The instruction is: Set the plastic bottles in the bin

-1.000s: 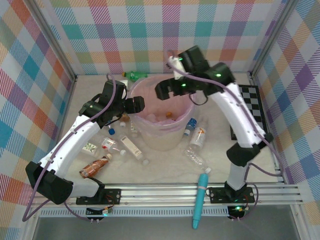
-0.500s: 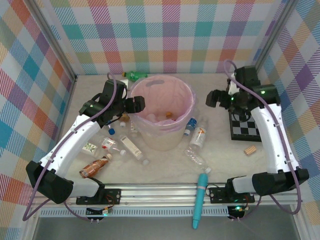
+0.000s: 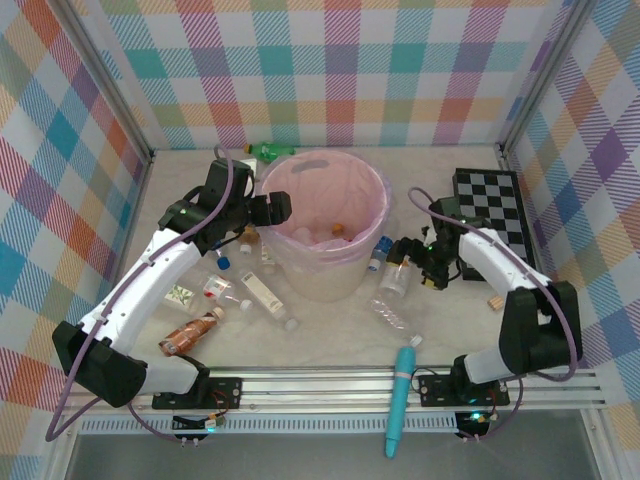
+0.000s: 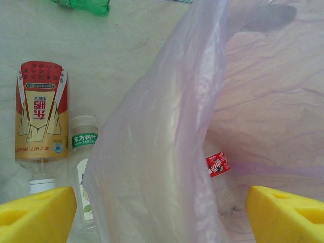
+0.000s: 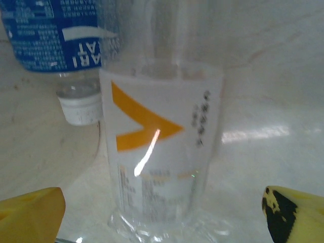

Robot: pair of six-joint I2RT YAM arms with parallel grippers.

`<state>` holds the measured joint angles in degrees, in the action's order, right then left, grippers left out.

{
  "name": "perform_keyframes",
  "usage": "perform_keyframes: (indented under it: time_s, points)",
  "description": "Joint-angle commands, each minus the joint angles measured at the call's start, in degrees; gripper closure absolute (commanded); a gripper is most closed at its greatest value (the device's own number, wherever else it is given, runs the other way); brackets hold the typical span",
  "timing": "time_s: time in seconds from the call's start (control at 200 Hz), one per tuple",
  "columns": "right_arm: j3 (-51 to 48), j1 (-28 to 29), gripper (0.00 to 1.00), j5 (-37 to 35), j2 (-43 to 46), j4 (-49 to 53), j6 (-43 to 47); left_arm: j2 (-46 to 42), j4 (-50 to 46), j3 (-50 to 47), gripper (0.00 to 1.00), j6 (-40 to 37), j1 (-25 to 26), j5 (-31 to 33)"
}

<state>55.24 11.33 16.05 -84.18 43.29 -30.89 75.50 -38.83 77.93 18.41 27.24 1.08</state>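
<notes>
The bin [image 3: 372,205], a pale bucket lined with a pink bag [image 4: 167,126], stands mid-table. My left gripper [image 3: 273,209] hovers open over its left rim, yellow fingertips [image 4: 35,215] wide apart astride the bag edge. A red-labelled scrap [image 4: 217,165] lies inside. A red-and-gold bottle [image 4: 40,119] and a white-capped one [image 4: 84,147] lie outside on the left. Low on the table right of the bin, my right gripper [image 3: 403,256] is open, with a clear bottle bearing an orange-arrow label [image 5: 162,147] between its fingers [image 5: 30,212]. A blue-labelled bottle [image 5: 55,33] lies beside it.
A green bottle [image 3: 268,150] lies behind the bin. Several bottles, one copper-brown [image 3: 188,333], are scattered front left. A crushed clear bottle [image 3: 392,317] and a teal tube [image 3: 402,395] lie front right. A checkered board [image 3: 495,215] and a small cork [image 3: 496,300] sit right.
My right arm swung from above the bin out to the right, then dropped low to the bottles right of the bin. The left arm has stayed put.
</notes>
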Motion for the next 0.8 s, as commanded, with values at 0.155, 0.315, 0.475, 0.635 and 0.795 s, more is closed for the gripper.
perform_keyframes:
  time_s: [0.155, 0.315, 0.475, 0.635, 0.795]
  points:
    - [-2.6, 0.4, 0.06, -0.6, -6.0, -11.5, -0.4, -1.4, -0.1, -1.5, 0.13, 0.3, 0.5, 0.6]
    - [-2.6, 0.3, 0.22, -1.9, -8.7, -12.9, -0.2, -1.2, 0.1, -1.3, 0.13, 0.3, 0.6, 0.6]
    - [-2.5, 0.3, 0.36, -3.3, -8.3, -12.2, 0.4, -0.5, 0.4, -1.0, 0.13, 0.3, 0.6, 0.2]
    - [-1.2, 0.1, 0.38, -4.7, -7.1, -8.8, 3.7, -0.4, 0.2, -0.9, 0.13, 0.3, 0.6, 0.1]
    - [3.9, -1.0, 0.40, -6.8, -5.3, -0.8, 8.7, 0.0, -0.1, -0.2, 0.12, -0.1, 0.6, 0.0]
